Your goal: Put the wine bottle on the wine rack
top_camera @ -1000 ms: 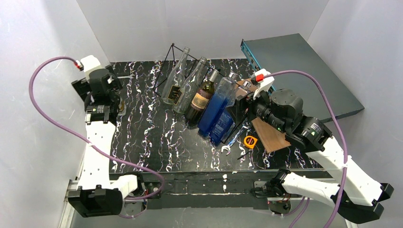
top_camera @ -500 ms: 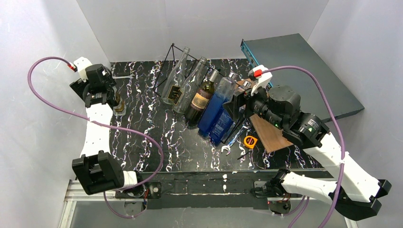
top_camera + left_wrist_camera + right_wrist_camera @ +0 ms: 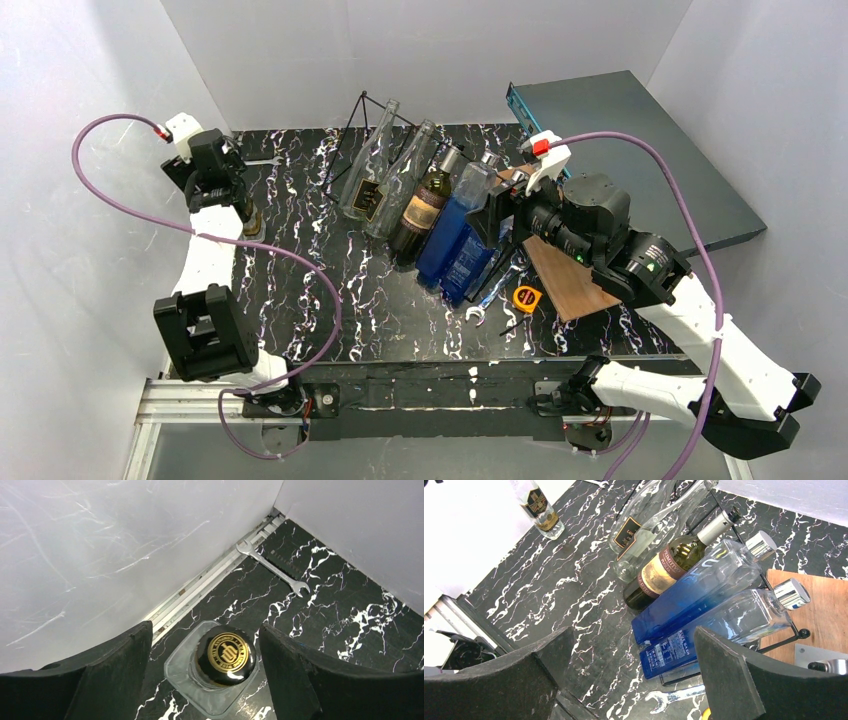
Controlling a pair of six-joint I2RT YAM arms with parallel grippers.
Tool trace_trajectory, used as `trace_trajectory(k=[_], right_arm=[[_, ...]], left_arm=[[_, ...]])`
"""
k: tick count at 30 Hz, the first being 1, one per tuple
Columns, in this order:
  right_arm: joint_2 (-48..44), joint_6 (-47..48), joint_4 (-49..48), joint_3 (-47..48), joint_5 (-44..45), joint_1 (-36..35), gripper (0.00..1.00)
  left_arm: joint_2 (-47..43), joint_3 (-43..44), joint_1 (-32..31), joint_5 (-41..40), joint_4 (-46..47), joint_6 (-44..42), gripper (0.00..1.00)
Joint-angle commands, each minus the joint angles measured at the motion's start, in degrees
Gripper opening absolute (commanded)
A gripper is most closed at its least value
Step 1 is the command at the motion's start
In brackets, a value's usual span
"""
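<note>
— Black, is it, the cap on the wine bottle (image 3: 225, 655)? What does the bottle look like?
— Yes. From straight above, in the left wrist view, it has a round black cap stamped with a gold emblem inside a gold ring. Below the cap are clear glass shoulders, squarish with rounded corners. From far off, in the right wrist view, the body is clear glass with a black and gold label.
— Where is it?
— It stands upright on the black, white-veined surface (image 3: 330, 290), near the left edge. It is close to the white side wall and well apart from the wine rack (image 3: 345, 140).
— And the left claw (image 3: 205, 630)?
— It hangs over the bottle with one dark finger on each side of the cap. The jaws are apart but closing. A strip of surface shows between the left finger and the glass, and the right finger is just beside the cap.
— Describe the rack.
— It is a black thin-wire frame toward the back middle of the surface, with a triangular end. Five bottles lie on it side by side, necks pointing up and away. There are two clear bottles (image 3: 368, 175), a dark bottle (image 3: 425, 205) with a tan label, and two blue bottles (image 3: 450, 235) with silver caps.
— The right claw (image 3: 634, 635)?
— It is spread wide and released, hovering just right of the rack and facing the blue bottles.
— Anything near the standing bottle?
— A silver wrench (image 3: 272, 567) lies beyond it, by the wall.
</note>
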State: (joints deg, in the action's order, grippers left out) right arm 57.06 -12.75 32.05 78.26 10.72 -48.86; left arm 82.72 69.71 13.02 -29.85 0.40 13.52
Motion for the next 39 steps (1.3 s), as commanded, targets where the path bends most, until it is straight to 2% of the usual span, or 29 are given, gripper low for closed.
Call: trace_trajectory(k=[1,10,14,25,29,35,39], right_arm=[[-0.7,-0.8,-1.7,1.6,0.0,0.2,0.98],[-0.9,-0.4,-1.8,1.3,0.1,0.2,0.98],[-1.1,-0.4,-1.9,1.1,-0.1,0.2,0.98],[-2.5,-0.4,-2.3,0.0,0.3,0.2,0.98],[-3.5,-0.1,-2.3,-0.5,0.9,0.2,0.98],[-4.5,0.2,-2.3,-1.2,1.3,0.2,0.98],[-4.6,0.4,-2.0,-1.4,1.4,0.2,0.98]], left_arm=[[0.8,0.4,0.3,2.1,2.6,-0.6,0.74],[2.8,1.2,0.3,9.2,2.9,-4.8,0.64],[3.2,1.1,0.3,9.1,2.7,-5.5,0.60],[3.6,2.3,0.3,12.7,1.3,-7.1,0.24],[2.6,3.9,0.3,15.9,0.3,-6.7,0.15],[0.9,5.4,0.3,25.0,1.6,-5.9,0.01],[0.9,7.2,0.0,29.6,1.7,-5.2,0.00]])
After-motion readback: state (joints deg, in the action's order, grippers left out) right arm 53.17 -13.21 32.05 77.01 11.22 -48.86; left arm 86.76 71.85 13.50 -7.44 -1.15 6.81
